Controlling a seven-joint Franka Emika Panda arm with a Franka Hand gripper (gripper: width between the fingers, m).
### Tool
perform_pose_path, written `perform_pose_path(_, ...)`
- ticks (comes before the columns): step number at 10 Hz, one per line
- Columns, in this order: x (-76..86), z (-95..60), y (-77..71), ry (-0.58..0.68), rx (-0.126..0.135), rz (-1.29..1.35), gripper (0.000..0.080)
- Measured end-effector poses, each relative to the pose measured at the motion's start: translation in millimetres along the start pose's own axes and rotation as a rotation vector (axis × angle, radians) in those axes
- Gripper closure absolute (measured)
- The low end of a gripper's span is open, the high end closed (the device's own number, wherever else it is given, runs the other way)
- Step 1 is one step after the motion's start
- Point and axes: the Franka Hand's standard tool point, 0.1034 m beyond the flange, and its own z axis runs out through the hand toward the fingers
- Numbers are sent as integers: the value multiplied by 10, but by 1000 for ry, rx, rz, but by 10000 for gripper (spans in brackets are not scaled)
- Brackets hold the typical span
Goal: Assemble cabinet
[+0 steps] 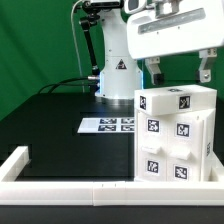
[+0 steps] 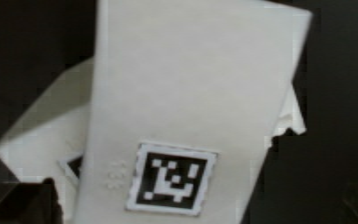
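Note:
The white cabinet (image 1: 176, 135) stands upright at the exterior view's right, near the front, with several black-and-white tags on its stacked box parts. My gripper (image 1: 180, 74) hangs just above its top. The two fingers (image 1: 155, 70) are spread wide apart with nothing between them, so it is open and empty. In the wrist view a long white cabinet part (image 2: 194, 90) fills the frame, with one tag (image 2: 172, 180) on it. More white parts lie beneath it.
The marker board (image 1: 108, 125) lies flat on the black table behind the cabinet. A low white border frame (image 1: 60, 186) runs along the front and the exterior view's left. The arm's base (image 1: 114, 75) stands at the back, before a green backdrop.

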Motion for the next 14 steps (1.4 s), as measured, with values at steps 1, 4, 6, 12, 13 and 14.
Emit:
perform_pose_path(1, 30, -10, -19, 1, 3, -98, 2)
perform_pose_path(4, 71, -25, -20, 2, 2, -473, 2)
perform_pose_path(6, 74, -21, -12, 2, 1, -608, 2)
perform_pose_path(12, 110, -17, 79, -34, -30, -1362, 2)
perform_pose_path(13, 77, -21, 83, -59, -52, -1483, 2)
perform_pose_path(14, 38, -20, 90, -91, -74, -1604, 2)
